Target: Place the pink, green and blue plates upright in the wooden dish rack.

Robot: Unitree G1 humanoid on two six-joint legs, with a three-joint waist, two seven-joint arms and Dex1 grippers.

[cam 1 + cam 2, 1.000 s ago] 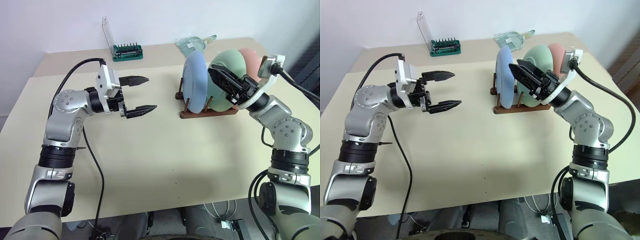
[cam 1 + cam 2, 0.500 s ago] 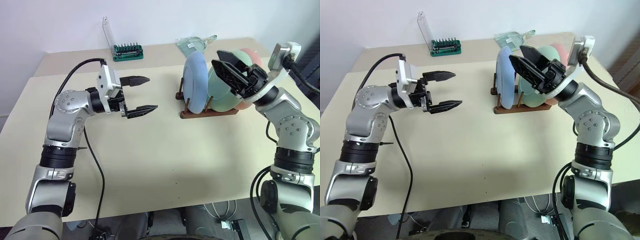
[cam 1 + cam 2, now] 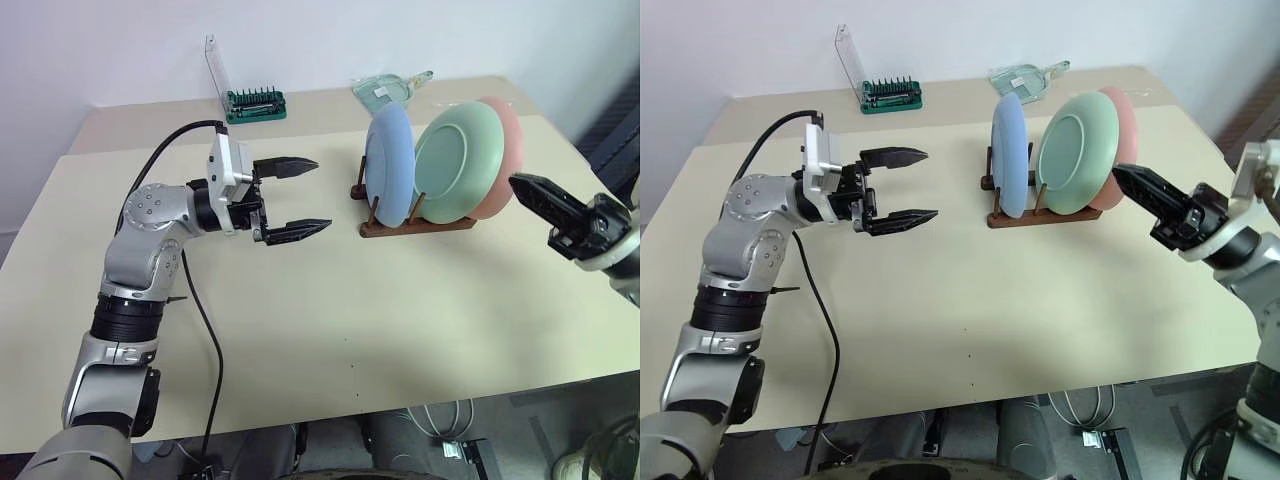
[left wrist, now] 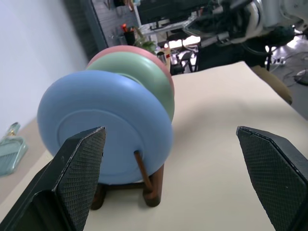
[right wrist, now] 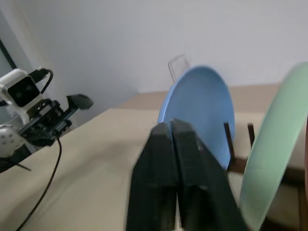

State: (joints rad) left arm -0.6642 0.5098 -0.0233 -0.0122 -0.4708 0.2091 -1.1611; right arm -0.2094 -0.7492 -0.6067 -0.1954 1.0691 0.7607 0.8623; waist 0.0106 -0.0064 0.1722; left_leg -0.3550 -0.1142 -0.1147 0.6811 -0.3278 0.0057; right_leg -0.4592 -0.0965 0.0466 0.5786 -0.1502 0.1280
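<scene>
The blue plate [image 3: 390, 167], green plate [image 3: 457, 163] and pink plate [image 3: 507, 150] stand upright side by side in the dark wooden dish rack [image 3: 415, 228]. My right gripper [image 3: 516, 182] hovers to the right of the rack, shut on nothing, its tip pointing at the pink plate's lower edge without touching it. In the right wrist view its fingers [image 5: 163, 163] are pressed together in front of the blue plate [image 5: 202, 110]. My left gripper [image 3: 322, 195] is open and empty left of the rack, pointing at the blue plate [image 4: 106, 125].
A green screwdriver-bit holder [image 3: 255, 103] with a raised clear lid stands at the back of the table. A translucent green dustpan [image 3: 385, 88] lies behind the rack. A black cable [image 3: 195, 310] hangs from my left arm over the table.
My right gripper has drawn back from the green plate, to the right and toward me, and has shut. The green plate stays in the rack. My left gripper edged slightly toward the rack.
</scene>
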